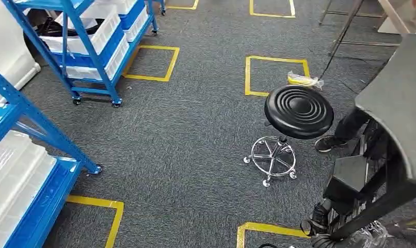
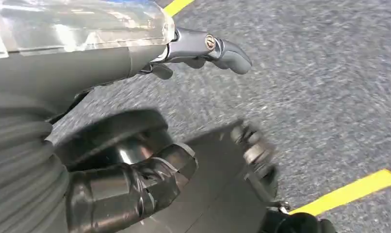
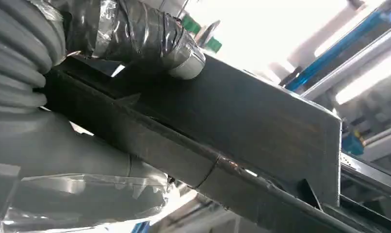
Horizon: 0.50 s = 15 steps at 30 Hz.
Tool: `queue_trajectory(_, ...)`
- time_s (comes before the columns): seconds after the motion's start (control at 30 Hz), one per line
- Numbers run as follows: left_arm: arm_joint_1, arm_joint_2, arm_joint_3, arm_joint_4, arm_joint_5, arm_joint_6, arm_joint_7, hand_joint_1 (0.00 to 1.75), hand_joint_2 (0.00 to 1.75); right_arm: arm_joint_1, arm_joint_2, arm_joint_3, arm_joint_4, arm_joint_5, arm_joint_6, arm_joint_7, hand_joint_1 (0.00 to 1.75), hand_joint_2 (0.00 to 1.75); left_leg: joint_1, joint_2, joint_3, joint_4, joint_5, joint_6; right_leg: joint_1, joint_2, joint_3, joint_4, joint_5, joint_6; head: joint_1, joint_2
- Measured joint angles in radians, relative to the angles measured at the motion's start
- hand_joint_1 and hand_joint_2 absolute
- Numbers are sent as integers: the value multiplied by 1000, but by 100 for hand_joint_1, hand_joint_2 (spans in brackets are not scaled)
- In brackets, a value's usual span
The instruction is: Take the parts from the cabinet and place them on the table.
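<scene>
A large dark metal part (image 1: 397,103), a flat plate on a welded frame, fills the right edge of the head view, tilted above the carpet. My right hand (image 1: 318,227) grips its lower end. Up close in the right wrist view, that hand (image 3: 135,36) clamps its taped thumb over the top of the part (image 3: 242,126), with the fingers underneath. My left hand (image 2: 135,179) hangs over the carpet with its fingers (image 2: 218,48) stretched out and apart, holding nothing. Blue cabinet racks with white bins stand at the upper left (image 1: 92,46) and near left (image 1: 20,170).
A black round stool (image 1: 299,111) on a chrome wheeled base stands mid-floor, just left of the carried part. A person's leg and shoe (image 1: 332,142) are beside it. A yellow bundle (image 1: 304,80) lies on the carpet behind. Yellow tape squares (image 1: 152,62) mark the floor.
</scene>
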Motion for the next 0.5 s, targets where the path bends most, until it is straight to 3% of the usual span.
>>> queue_trajectory(0.03,1,0,0,0,2,0,1,0,175,-1,0,-2,0,0,0,0,175,175,0,-24,6,-18,-15,1,7,9,-6,9,-3,6,0,0)
queue_trajectory(0.13,-5,0,0,0,3,0,1,0,175,5,0,-3,-3,0,0,0,175,175,-8,0,8,-15,-10,14,-1,39,-14,1,7,28,0,0)
queue_trajectory(0.17,-4,-1,0,0,2,0,1,0,175,6,0,-5,-5,0,0,0,175,175,-2,13,11,-28,-2,25,-1,44,-18,3,8,34,0,0)
queue_trajectory(0.2,-5,-2,0,-1,2,0,1,0,175,8,0,-8,-6,0,-1,0,175,175,-1,28,14,-33,3,33,-1,-9,-20,19,-3,34,0,0)
queue_trajectory(0.23,-5,-2,0,-1,2,0,0,0,175,6,0,-8,-6,0,-1,0,175,175,-3,38,15,-36,4,40,4,-57,-39,55,-32,36,2,0)
queue_trajectory(0.27,-4,-2,0,-1,3,0,0,0,175,5,0,-8,-6,0,-1,0,175,175,-5,51,13,-36,3,42,3,-76,-73,122,-71,40,1,0)
queue_trajectory(0.3,-1,-2,0,-1,3,0,1,0,175,6,0,-8,-5,1,-1,0,175,175,-8,67,13,-36,2,43,0,-82,-115,210,-112,44,1,0)
queue_trajectory(0.33,0,-2,0,-1,3,0,1,0,175,7,0,-8,-5,1,-1,0,175,175,-9,83,12,-36,1,44,-3,-83,-150,280,-135,47,1,0)
queue_trajectory(0.37,0,-1,0,-1,3,1,2,0,175,7,0,-9,-5,1,-1,1,175,175,-9,96,12,-35,-1,44,-5,-84,-165,308,-134,49,1,0)
queue_trajectory(0.4,-1,-1,0,-1,3,1,2,0,175,8,0,-9,-5,1,-1,1,175,175,-9,109,13,-35,-3,42,-6,-87,-154,286,-110,50,1,0)
queue_trajectory(0.47,-2,-2,0,-1,3,0,2,0,175,8,0,-9,-5,0,-1,1,175,175,-9,132,21,-35,-9,36,-6,-105,-68,129,-29,48,2,0)
queue_trajectory(0.5,-2,-2,0,-1,3,1,2,0,175,8,0,-9,-5,0,-1,0,175,175,-9,141,28,-35,-13,32,-5,-141,-13,33,5,43,1,0)
